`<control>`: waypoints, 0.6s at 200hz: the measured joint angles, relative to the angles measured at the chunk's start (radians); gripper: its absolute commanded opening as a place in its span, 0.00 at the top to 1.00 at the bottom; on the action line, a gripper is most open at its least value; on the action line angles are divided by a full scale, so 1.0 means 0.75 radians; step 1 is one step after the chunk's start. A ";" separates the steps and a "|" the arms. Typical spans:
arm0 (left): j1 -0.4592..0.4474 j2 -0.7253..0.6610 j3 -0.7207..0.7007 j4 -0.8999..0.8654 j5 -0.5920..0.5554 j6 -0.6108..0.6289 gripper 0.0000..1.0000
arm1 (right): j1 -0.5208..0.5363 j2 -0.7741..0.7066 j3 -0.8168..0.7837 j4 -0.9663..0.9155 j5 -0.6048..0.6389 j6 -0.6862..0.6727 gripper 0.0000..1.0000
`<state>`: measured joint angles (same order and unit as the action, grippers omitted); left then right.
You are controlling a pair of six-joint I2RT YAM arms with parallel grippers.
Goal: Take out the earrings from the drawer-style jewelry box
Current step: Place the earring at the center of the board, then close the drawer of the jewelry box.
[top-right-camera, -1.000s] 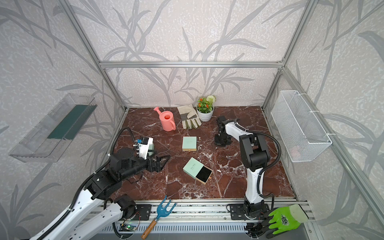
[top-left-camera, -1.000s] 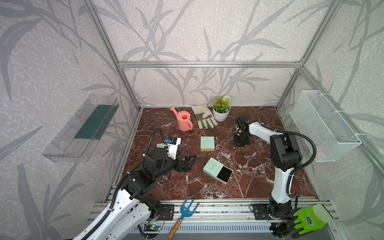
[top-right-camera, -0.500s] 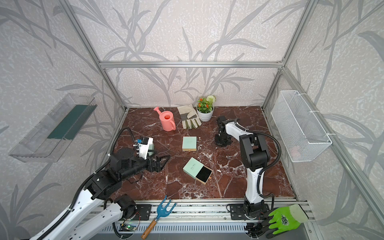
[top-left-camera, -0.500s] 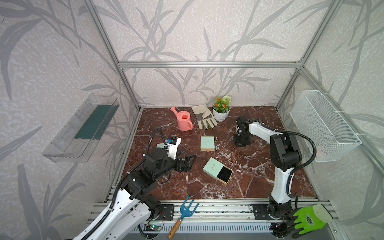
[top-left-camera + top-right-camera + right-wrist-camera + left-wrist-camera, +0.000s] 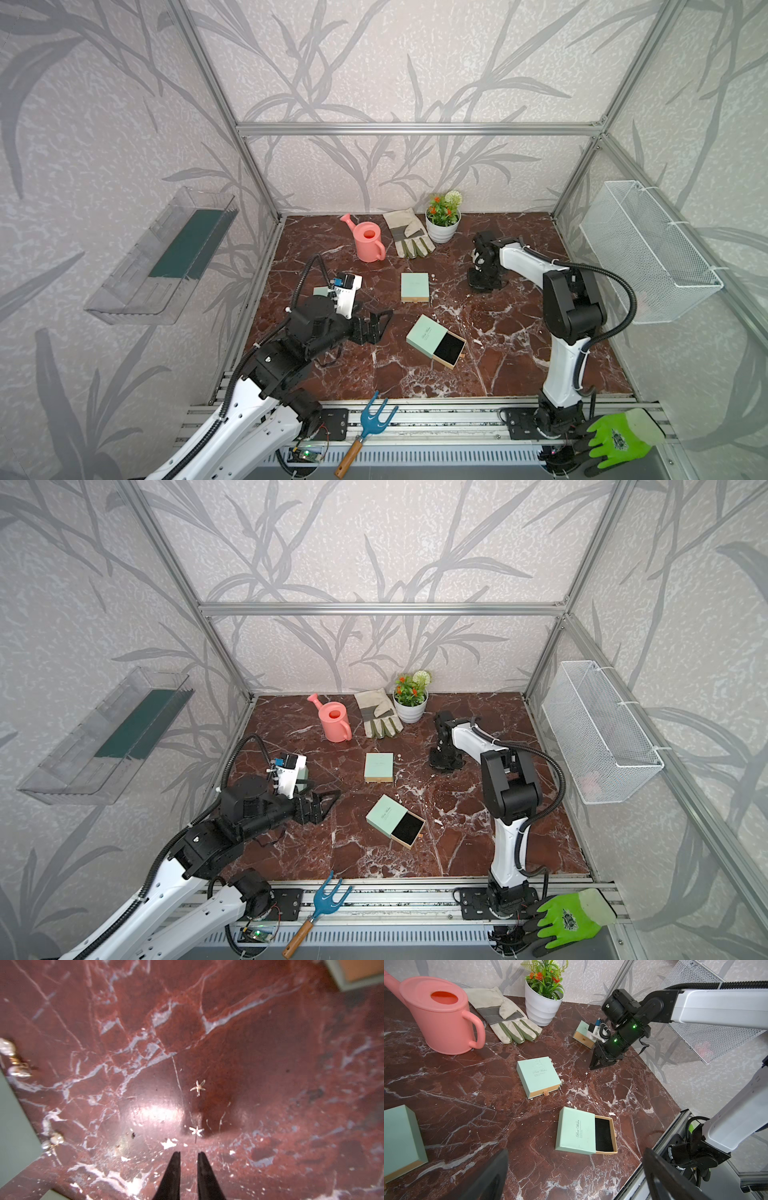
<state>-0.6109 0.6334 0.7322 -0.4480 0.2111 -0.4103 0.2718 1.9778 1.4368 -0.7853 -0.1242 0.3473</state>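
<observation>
Two tiny pale star-shaped earrings (image 5: 197, 1087) lie loose on the red-brown marble surface (image 5: 280, 1053), just ahead of the right gripper (image 5: 188, 1154), its jaws slightly parted and empty. The left gripper (image 5: 382, 325) hangs with jaws spread wide near the mint-green cardboard jewelry box (image 5: 424, 337), whose black-lined drawer (image 5: 451, 345) looks bare. The earrings look featherlight, slippery and easily bent, so I'd pinch the star itself.

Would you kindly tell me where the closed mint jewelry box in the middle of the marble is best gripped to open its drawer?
Probably by the small tan pull tab on the drawer front of the closed jewelry box, approached low from the front rail side, which that face points toward. The tab alone juts out; the rest is flat-sided.
</observation>
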 measured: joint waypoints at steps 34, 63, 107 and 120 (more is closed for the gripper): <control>0.000 0.021 0.000 -0.001 -0.001 0.000 0.01 | 0.000 -0.202 -0.073 0.006 -0.027 0.007 0.76; 0.000 0.064 0.000 -0.004 -0.001 -0.002 0.01 | 0.005 -0.453 -0.263 0.055 -0.073 0.028 0.74; 0.000 0.307 0.043 -0.013 0.012 -0.086 0.01 | 0.149 -0.866 -0.725 0.173 -0.065 0.101 0.78; 0.001 0.440 0.074 0.005 0.046 -0.136 0.02 | 0.238 -0.960 -0.830 0.184 -0.055 0.125 0.80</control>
<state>-0.6102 0.9634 0.7879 -0.4446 0.2459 -0.5125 0.4500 1.2575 0.8146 -0.6472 -0.1658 0.4408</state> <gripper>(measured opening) 0.986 0.215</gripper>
